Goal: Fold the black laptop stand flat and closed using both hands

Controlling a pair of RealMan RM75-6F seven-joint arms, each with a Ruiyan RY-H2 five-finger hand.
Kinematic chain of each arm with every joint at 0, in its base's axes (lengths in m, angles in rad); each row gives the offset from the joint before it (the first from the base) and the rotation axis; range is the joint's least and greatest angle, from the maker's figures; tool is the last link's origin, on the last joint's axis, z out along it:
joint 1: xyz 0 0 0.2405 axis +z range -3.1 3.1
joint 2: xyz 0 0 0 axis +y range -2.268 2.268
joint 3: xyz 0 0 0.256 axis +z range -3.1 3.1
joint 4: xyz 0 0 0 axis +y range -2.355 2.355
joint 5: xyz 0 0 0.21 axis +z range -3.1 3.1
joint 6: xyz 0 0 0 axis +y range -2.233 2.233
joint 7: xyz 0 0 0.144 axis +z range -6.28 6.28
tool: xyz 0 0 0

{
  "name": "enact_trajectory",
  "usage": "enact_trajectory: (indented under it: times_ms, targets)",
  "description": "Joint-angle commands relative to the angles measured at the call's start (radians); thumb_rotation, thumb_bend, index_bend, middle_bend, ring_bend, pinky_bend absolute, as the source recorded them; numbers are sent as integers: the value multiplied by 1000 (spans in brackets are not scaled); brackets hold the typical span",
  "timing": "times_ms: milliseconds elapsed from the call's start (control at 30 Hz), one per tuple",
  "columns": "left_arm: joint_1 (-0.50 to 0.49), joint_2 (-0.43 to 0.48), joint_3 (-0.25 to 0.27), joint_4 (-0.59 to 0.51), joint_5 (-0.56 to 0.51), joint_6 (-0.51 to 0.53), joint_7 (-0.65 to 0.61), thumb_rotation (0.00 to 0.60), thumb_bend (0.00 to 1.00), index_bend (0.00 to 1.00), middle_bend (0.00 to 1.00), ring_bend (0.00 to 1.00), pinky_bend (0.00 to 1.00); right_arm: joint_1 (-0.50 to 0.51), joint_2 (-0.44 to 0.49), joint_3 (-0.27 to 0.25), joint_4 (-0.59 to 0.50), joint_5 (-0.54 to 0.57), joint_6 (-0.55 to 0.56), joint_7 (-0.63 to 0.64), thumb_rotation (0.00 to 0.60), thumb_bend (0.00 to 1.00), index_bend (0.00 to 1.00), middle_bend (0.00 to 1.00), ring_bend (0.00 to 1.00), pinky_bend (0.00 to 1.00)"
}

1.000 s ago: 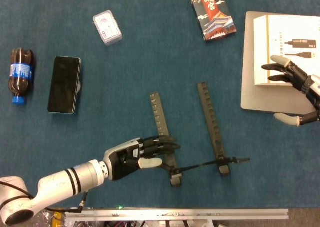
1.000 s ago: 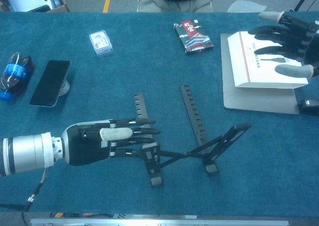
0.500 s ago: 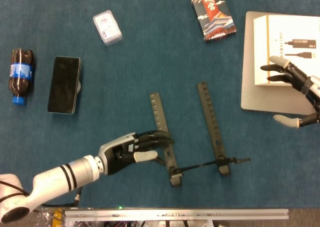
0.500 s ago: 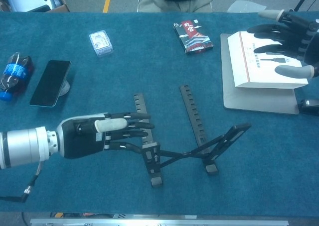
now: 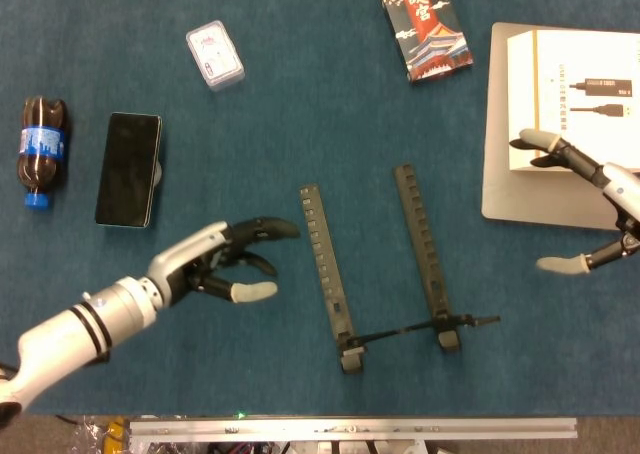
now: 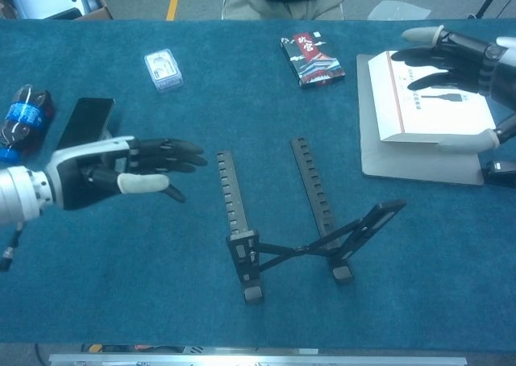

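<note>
The black laptop stand [image 5: 385, 264] lies mid-worktop [image 5: 250, 134], its two notched rails running lengthwise from the near edge toward the far side, tilted slightly left, with a thin cross strut still raised at the near end. The left robot hand [image 5: 222, 259] hovers just left of it, fingers apart, holding nothing. The right robot hand [image 6: 463, 64] hangs spread over the white box [image 6: 431, 100], well apart from the stand.

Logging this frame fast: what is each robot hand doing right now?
Left robot hand: open, holding nothing, left of the laptop stand.
Right robot hand: open, fingers spread above the white box, holding nothing.
</note>
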Motion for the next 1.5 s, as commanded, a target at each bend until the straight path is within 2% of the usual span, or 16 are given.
enact_trajectory:
  times_ms: [33, 233, 500, 800, 1000, 1500]
  targets:
    - [27, 41, -24, 25, -21, 28, 124, 494, 201, 152, 131, 64, 265, -4, 2, 3, -20, 19, -14, -29, 600, 50, 0, 102, 14, 147]
    - [87, 35, -59, 85, -27, 114, 370, 498, 201, 153, 131, 64, 264, -8, 11, 8, -50, 35, -38, -115, 600, 7, 0, 100, 14, 147]
    - [166, 16, -100, 132, -24, 226, 689, 500, 201, 153, 131, 64, 257, -8, 27, 21, -134, 56, -83, -312, 600, 0, 0, 79, 6, 147]
    - [240, 0, -128, 185, -15, 317, 1012, 502, 201, 153, 131, 64, 223, 10, 41, 25, -221, 61, -143, -385, 600, 0, 0, 41, 0, 106]
    - [273, 5, -138, 189, -16, 343, 1092, 510, 201, 153, 131, 64, 208, 17, 35, 25, -246, 47, -159, -396, 600, 0, 0, 36, 0, 102]
    - [319, 33, -140, 176, -16, 326, 1099, 509, 201, 152, 124, 64, 198, 7, 95, 0, -286, -5, -139, -406, 600, 0, 0, 36, 0, 102]
